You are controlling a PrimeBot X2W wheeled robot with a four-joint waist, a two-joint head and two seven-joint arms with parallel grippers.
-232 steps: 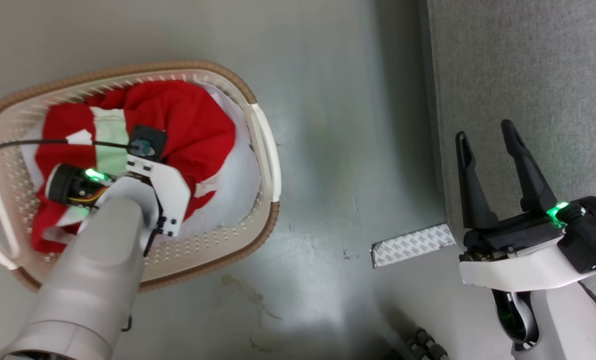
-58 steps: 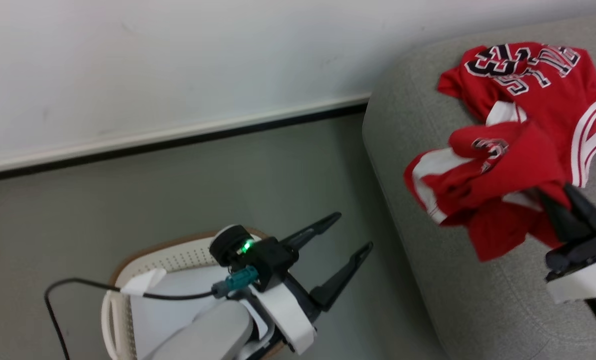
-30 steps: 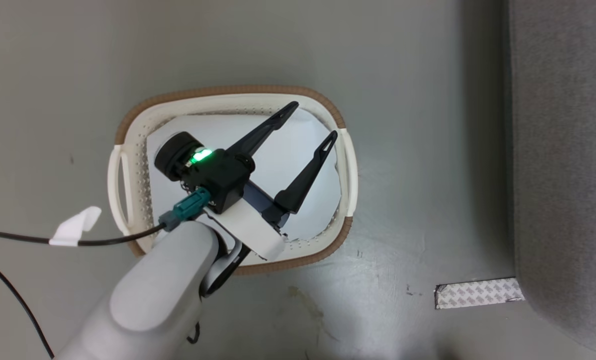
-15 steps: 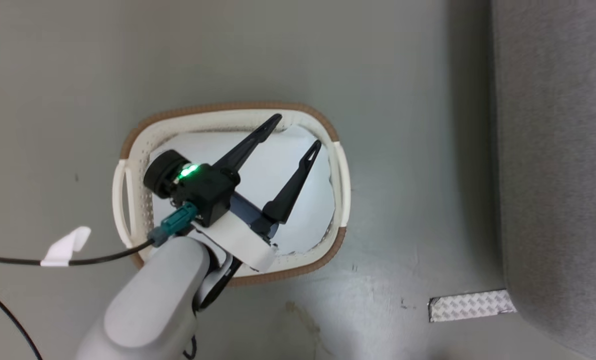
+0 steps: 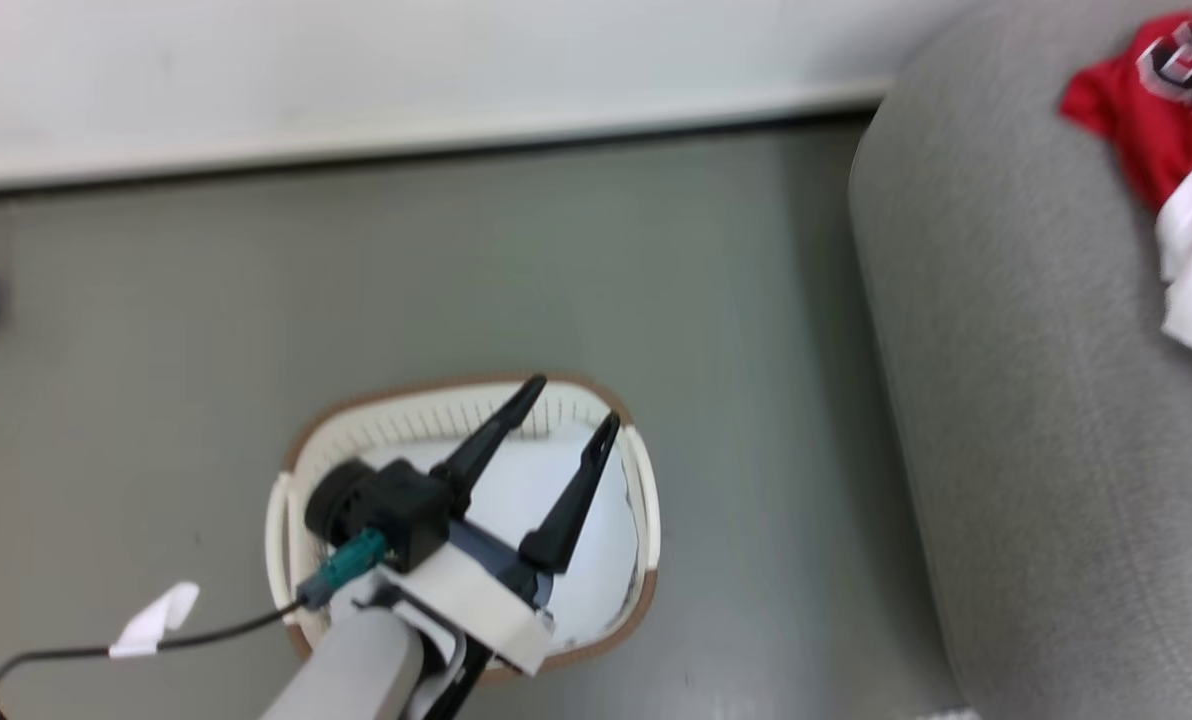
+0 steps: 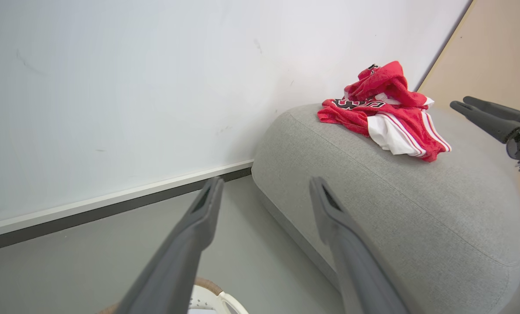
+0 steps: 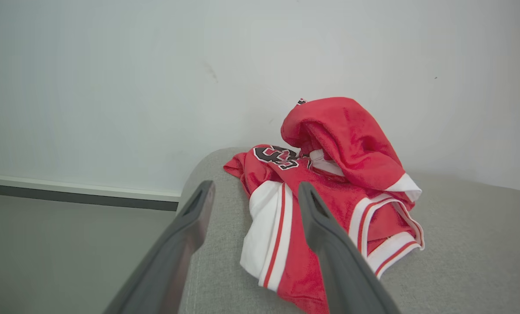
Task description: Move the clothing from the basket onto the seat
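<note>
The soft red-and-white sports clothing [image 7: 330,183] lies heaped on the big grey fabric seat [image 7: 460,261]. The cream perforated plastic basket [image 5: 646,505] looks emptied. My left gripper [image 5: 573,403] and right gripper [image 7: 255,186] both gape wide and hold nothing, so I should only verify the basket, not grab.

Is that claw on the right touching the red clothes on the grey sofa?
Apart. In the left wrist view the right gripper hangs open beside the clothing on the seat, with a clear gap between them.

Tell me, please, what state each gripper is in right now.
Left gripper: open, empty, over the basket.
Right gripper: open, empty, pointing at the clothing on the seat.
</note>
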